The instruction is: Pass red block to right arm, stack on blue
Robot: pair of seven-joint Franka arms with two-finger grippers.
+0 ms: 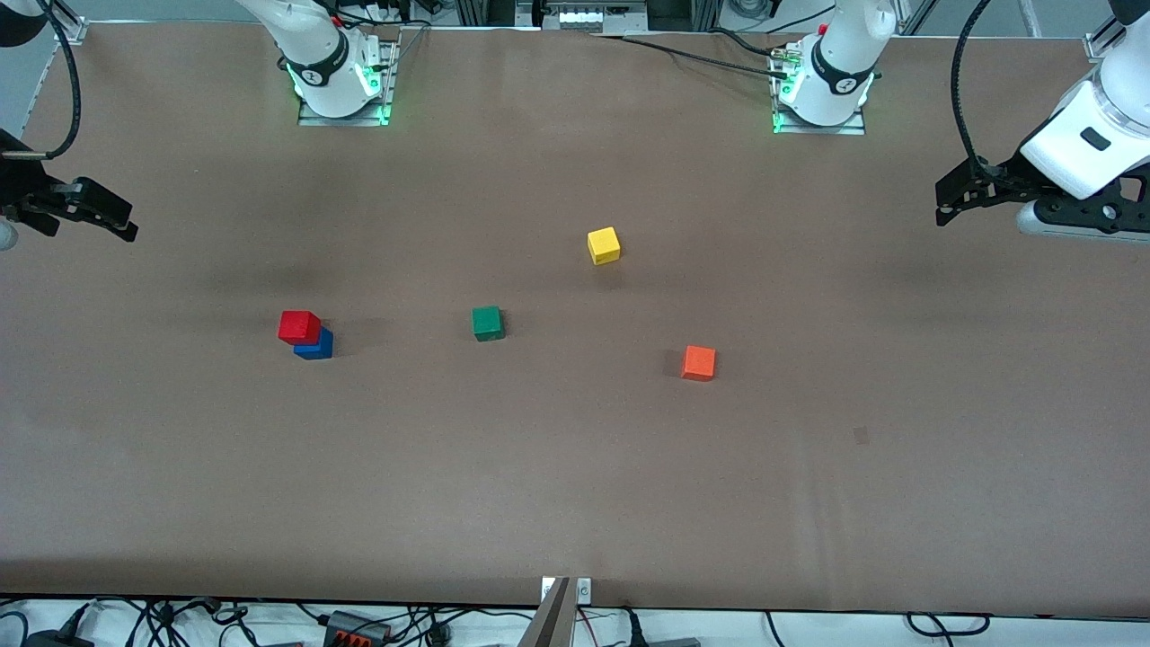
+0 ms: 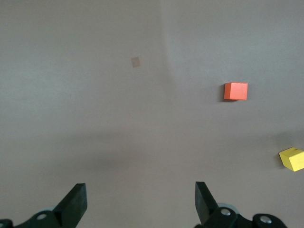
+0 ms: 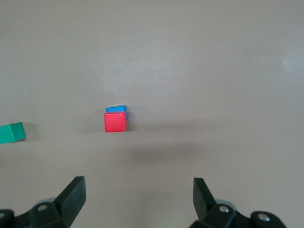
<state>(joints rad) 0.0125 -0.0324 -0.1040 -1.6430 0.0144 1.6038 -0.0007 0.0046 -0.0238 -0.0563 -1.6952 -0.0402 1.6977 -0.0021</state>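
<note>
The red block (image 1: 299, 326) sits on top of the blue block (image 1: 316, 345), slightly askew, toward the right arm's end of the table. Both show in the right wrist view, the red block (image 3: 115, 121) covering most of the blue block (image 3: 117, 109). My right gripper (image 1: 112, 220) is open and empty, raised over the table edge at the right arm's end, well away from the stack; its fingers (image 3: 71, 197) frame bare table. My left gripper (image 1: 954, 198) is open and empty, raised over the left arm's end; its fingers (image 2: 76, 204) frame bare table.
A green cube (image 1: 487, 323) lies mid-table beside the stack. A yellow cube (image 1: 604, 245) lies farther from the front camera. An orange cube (image 1: 698, 362) lies toward the left arm's end. The brown table (image 1: 575, 485) has a small dark patch (image 1: 861, 436).
</note>
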